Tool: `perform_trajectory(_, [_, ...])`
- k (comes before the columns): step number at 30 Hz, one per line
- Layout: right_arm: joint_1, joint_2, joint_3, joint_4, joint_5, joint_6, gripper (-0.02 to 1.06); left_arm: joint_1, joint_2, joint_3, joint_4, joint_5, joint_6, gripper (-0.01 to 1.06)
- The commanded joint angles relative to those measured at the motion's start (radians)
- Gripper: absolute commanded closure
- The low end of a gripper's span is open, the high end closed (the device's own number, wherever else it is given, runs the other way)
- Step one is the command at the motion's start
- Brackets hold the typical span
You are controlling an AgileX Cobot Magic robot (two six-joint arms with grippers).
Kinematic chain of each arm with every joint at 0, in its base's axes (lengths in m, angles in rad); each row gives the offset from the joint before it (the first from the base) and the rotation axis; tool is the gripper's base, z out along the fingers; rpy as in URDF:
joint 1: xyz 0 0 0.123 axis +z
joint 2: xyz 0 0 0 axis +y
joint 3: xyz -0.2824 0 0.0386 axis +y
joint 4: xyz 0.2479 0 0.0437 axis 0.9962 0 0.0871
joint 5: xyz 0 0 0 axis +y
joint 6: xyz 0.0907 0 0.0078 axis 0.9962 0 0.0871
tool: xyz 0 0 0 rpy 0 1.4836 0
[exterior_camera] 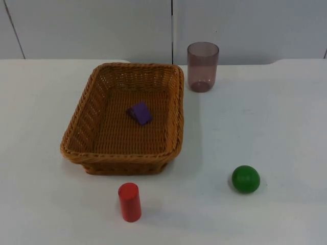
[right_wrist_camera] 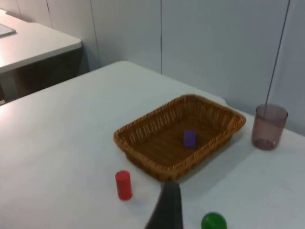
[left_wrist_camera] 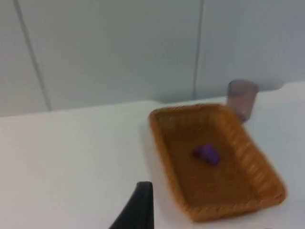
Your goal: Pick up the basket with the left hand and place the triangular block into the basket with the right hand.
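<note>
Of the left hand (left_wrist_camera: 138,210), one black fingertip stands in the left wrist view, high above and well apart from the basket (exterior_camera: 82,138); whether that hand is open or closed cannot be told. The right hand (right_wrist_camera: 167,210) shows the same way in the right wrist view, raised and back from the things, its state also impossible to tell.

The purple triangular block (exterior_camera: 139,113) already lies on the basket's woven floor, and the basket rests flat on the surface (exterior_camera: 265,127), so the placing looks done. What seems left is pulling both arms clear; that is best done upward and away, without brushing the rim.

Around the basket stand a red cylinder (exterior_camera: 130,202) near its front edge, a green ball (exterior_camera: 246,179) well apart, and a tinted cup (exterior_camera: 202,67) just beside its far corner. The white surface ends at a grey partition wall (exterior_camera: 92,25).
</note>
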Motion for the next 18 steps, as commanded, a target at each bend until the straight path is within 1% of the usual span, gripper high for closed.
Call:
perform_trajectory(1, [-0.004,-0.041,0.014,-0.003,0.048,0.006,0.35,-0.003,-0.041,0.005,0.079,0.068,-0.047,0.11])
perform_trajectory(2, [-0.004,-0.062,0.018,-0.003,0.077,0.006,0.35,-0.003,-0.066,0.005,0.121,0.103,-0.073,0.11])
perform_trajectory(3, [-0.004,-0.062,0.018,-0.003,0.077,0.006,0.35,-0.003,-0.066,0.005,0.121,0.103,-0.073,0.11])
perform_trajectory(4, [-0.004,-0.084,0.020,-0.005,0.118,0.006,0.35,-0.003,-0.090,0.005,0.156,0.130,-0.100,0.11])
perform_trajectory(6, [-0.004,-0.114,0.027,-0.005,0.163,0.013,0.35,-0.003,-0.133,0.005,0.226,0.170,-0.144,0.11])
perform_trajectory(8, [-0.004,-0.114,0.029,-0.003,0.202,0.017,0.35,-0.003,-0.178,0.005,0.288,0.185,-0.188,0.11])
perform_trajectory(9, [-0.004,-0.114,0.029,-0.003,0.202,0.017,0.35,-0.003,-0.178,0.005,0.288,0.185,-0.188,0.11])
perform_trajectory(10, [-0.004,-0.114,0.029,-0.008,0.236,0.017,0.35,-0.003,-0.185,0.005,0.322,0.187,-0.218,0.11])
perform_trajectory(11, [-0.002,-0.114,0.039,-0.010,0.251,0.017,0.35,-0.003,-0.185,0.005,0.343,0.195,-0.228,0.11])
perform_trajectory(14, [-0.002,-0.114,0.060,-0.007,0.263,0.017,0.35,-0.003,-0.185,0.017,0.347,0.205,-0.231,0.11])
perform_trajectory(18, [-0.002,-0.114,0.099,-0.007,0.253,0.029,0.35,-0.003,-0.185,0.097,0.342,0.194,-0.231,0.11])
